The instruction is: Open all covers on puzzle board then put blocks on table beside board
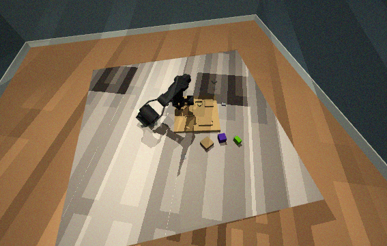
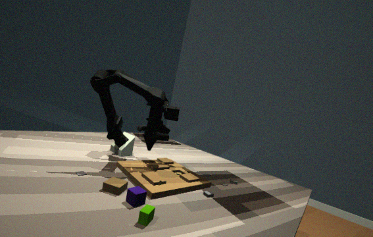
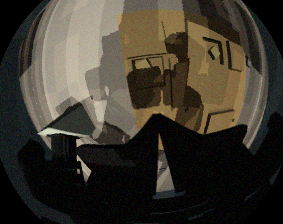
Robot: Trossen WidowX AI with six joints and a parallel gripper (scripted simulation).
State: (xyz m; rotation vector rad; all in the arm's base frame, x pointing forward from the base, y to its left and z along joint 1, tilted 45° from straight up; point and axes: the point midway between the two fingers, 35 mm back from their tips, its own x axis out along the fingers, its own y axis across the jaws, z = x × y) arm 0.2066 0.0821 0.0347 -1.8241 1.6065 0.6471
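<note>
My gripper [image 1: 179, 106] [image 2: 149, 149] [image 3: 156, 117] is shut and empty, pointing down above the far left part of the wooden puzzle board [image 1: 216, 117] [image 2: 179, 191]. A wooden cover [image 1: 209, 102] [image 2: 189, 177] lies beside a dark-edged opening; whether that well is empty cannot be told. Another cover [image 1: 205, 121] [image 2: 154, 177] lies near the board's front edge, and a third cover [image 2: 165, 160] lies at the back. The middle is shadowed. A tan block [image 1: 207, 142] [image 2: 115, 185], a purple block [image 1: 222, 137] [image 2: 136, 196] and a green block [image 1: 237, 139] [image 2: 146, 215] rest on the table, clear of the board.
The arm's pale base [image 2: 127, 146] stands beyond the board. A small grey piece [image 1: 223, 104] [image 2: 208, 194] lies on the table close to the board's side. Another flat grey piece [image 2: 81, 173] lies on the opposite side. Arm shadows cross the board.
</note>
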